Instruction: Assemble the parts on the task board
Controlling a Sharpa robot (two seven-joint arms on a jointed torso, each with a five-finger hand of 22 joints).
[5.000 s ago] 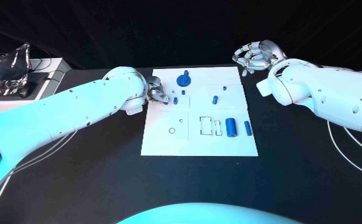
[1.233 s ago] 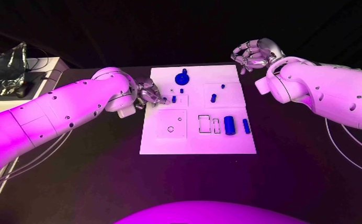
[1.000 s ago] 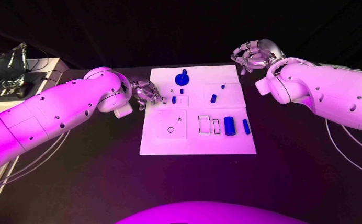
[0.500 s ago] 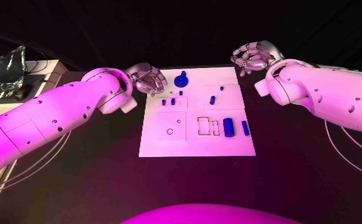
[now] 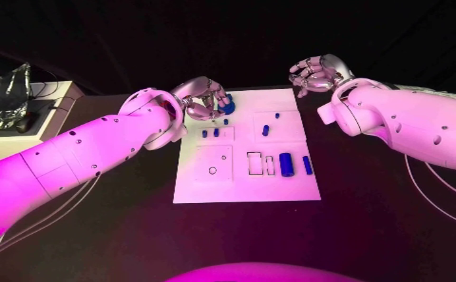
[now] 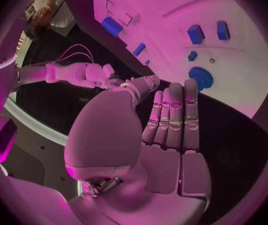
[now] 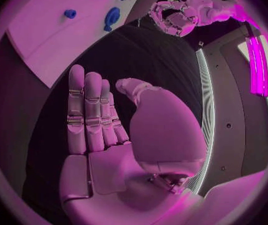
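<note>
The white task board (image 5: 238,186) lies mid-table. On it are a blue gear (image 5: 229,105) at the far edge, two small pegs (image 5: 204,133) side by side near the left edge, further small pegs (image 5: 265,130) in the middle, and two blue cylinders (image 5: 286,164) at the right. My left hand (image 5: 201,97) hovers over the board's far left corner, just beside the gear, and holds nothing. In the left wrist view its fingers (image 6: 174,115) are stretched out over the gear (image 6: 201,77). My right hand (image 5: 316,74) is raised off the board's far right corner, and its palm (image 7: 108,150) is bare.
Outlined slots (image 5: 255,162) and a small ring mark (image 5: 212,170) sit in the board's near half. A crumpled silver object (image 5: 12,94) rests on a box at the far left. Black table surrounds the board.
My left hand has lifted from the board's left edge and moved toward the far corner by the gear. A second small peg now shows where its fingers were. The right hand has stayed put.
</note>
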